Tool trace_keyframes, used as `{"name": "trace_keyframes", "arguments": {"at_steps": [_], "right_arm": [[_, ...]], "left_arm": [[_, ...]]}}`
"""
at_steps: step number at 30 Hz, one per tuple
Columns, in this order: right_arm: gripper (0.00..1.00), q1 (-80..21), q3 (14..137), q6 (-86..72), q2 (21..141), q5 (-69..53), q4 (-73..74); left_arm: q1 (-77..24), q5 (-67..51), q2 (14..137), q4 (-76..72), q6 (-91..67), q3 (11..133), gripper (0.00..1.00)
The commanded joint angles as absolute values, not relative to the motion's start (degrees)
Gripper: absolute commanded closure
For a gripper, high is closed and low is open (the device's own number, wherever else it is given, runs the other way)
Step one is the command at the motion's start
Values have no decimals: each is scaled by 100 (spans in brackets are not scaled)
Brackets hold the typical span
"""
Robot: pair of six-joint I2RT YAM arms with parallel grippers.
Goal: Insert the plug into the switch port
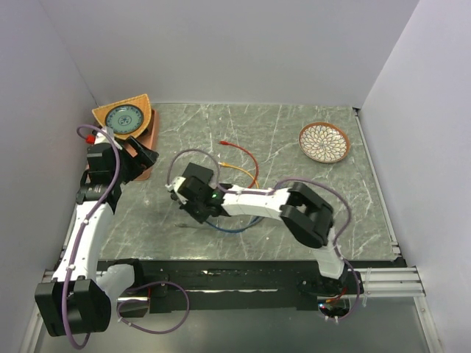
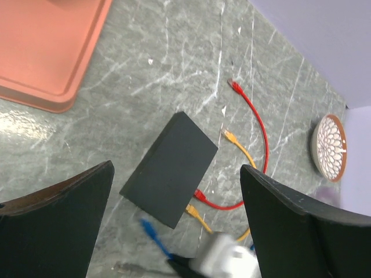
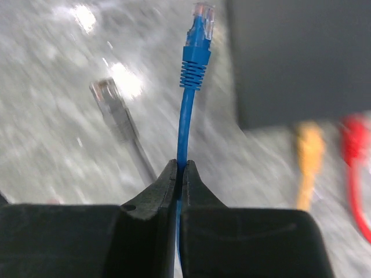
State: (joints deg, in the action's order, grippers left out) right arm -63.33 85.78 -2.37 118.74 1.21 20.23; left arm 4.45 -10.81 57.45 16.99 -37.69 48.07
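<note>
Near edge 1st: both arm bases sit on the black rail (image 1: 243, 276) along the front of the table (image 1: 353, 220). Your R gripper (image 3: 179, 169) is pinched tight on the blue cable (image 3: 185, 124) just behind the boot, so the blue plug (image 3: 196, 43) sticks straight out past the tips. A grey plug (image 3: 110, 101) lies on the marble to its left, apart from it.

To the plug's right is the black box (image 3: 295, 58). The plug is just beside the box's corner, not in any socket. An orange plug (image 3: 307, 145) and a red plug (image 3: 353, 139) sit side by side in the box's near side. The switch port (image 3: 266, 123) is in the row on that side, but the sockets are too blurred to pick out.

Your L gripper (image 1: 142, 162) hangs above w/ jaws spread wide, nothing between them.

Room: you've got bare marble between the box and the orange tray (image 2: 52, 92). The red cable (image 2: 261, 133) loops beyond the box.

Far left, the tray carries a tan wedge (image 1: 140, 103) w/ a round teal disc (image 1: 124, 118), tight vs. the L wall (image 1: 44, 88). Far right, a patterned bowl (image 1: 324, 142) sits near the R wall (image 1: 419, 110), well apart from the cables.
</note>
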Motion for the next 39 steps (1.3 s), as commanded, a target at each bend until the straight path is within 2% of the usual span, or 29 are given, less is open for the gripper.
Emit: {"name": "trace_keyframes", "arguments": {"at_steps": [1, 6, 13, 21, 25, 29, 35, 39], "right_arm": [[100, -6013, 8184, -53, 10366, 642, 1925], [100, -5450, 7692, 79, 9169, 484, 1863], [100, -4413, 7699, 87, 7412, 26, 2021], [100, -4184, 8191, 633, 6628, 457, 2452], [100, -4166, 7937, 659, 6486, 98, 2259], [100, -4175, 7438, 615, 6854, -447, 2110], [100, -4175, 6225, 54, 7461, -1772, 757], [100, -4175, 6056, -316, 7865, -2091, 352]], "left_arm": [[475, -1555, 5677, 1310, -3902, 4676, 4], [475, -2038, 5827, 1020, -3973, 4588, 4], [475, -2399, 6108, 721, -4025, 4606, 4], [466, -2636, 6310, 484, -4096, 4623, 4], [440, -2909, 6328, 194, -4201, 4562, 4], [186, -3102, 6425, -113, -4315, 4561, 3], [-315, -3348, 6504, -1027, -4728, 4237, 2], [-580, -3629, 6504, -1853, -5061, 3912, 4]]}}
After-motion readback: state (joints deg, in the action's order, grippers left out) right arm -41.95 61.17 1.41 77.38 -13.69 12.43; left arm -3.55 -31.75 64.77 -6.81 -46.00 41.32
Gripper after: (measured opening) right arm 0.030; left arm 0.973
